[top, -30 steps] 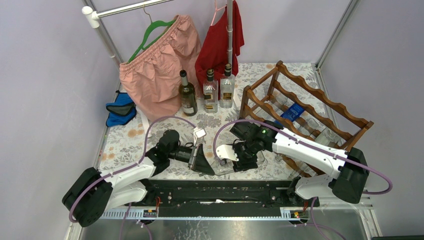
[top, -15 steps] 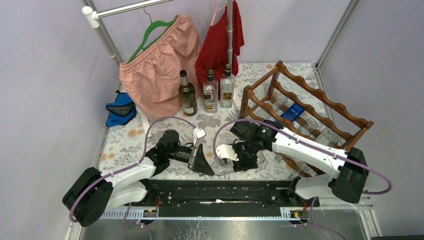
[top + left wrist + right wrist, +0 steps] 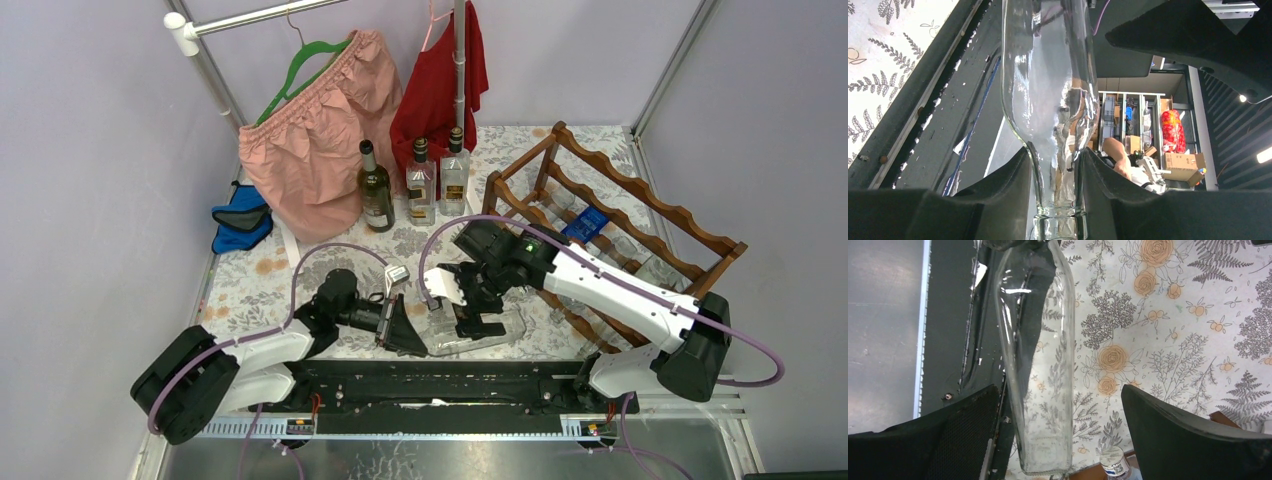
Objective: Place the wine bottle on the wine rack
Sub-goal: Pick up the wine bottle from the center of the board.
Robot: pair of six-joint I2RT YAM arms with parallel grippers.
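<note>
The clear glass bottle (image 3: 500, 328) is held sideways in the air above the near edge of the table, between the two arms. Its neck points toward the left arm and its base toward the wine rack (image 3: 620, 215). In the right wrist view the clear glass bottle (image 3: 1040, 365) sits partly over the floral tablecloth (image 3: 1158, 315) and partly over the black base rail (image 3: 948, 340).

The left gripper (image 3: 415, 338) is clamped on the bottle's neck. In its own camera the left gripper (image 3: 1054, 165) has both fingers (image 3: 1008, 200) pressed against the glass at the neck of the bottle (image 3: 1048, 90).

The right gripper (image 3: 466, 305) hangs over the bottle's body with its jaws spread wide and grips nothing. In the wrist view the right gripper (image 3: 1059, 390) straddles the bottle. One finger is close beside the glass and the other finger (image 3: 1188, 435) is well apart from it.

The reddish-brown rack stands at the right of the table, its scalloped rails running toward the back corner. A blue-labelled bottle (image 3: 585, 225) already lies in it.

At the back of the table stand a dark green wine bottle (image 3: 376, 195) and two clear labelled bottles (image 3: 420, 185). Behind them a pink garment (image 3: 310, 140) and a red garment (image 3: 440, 90) hang from a clothes rail (image 3: 260, 15). A blue pouch (image 3: 242, 218) lies at the left edge.
</note>
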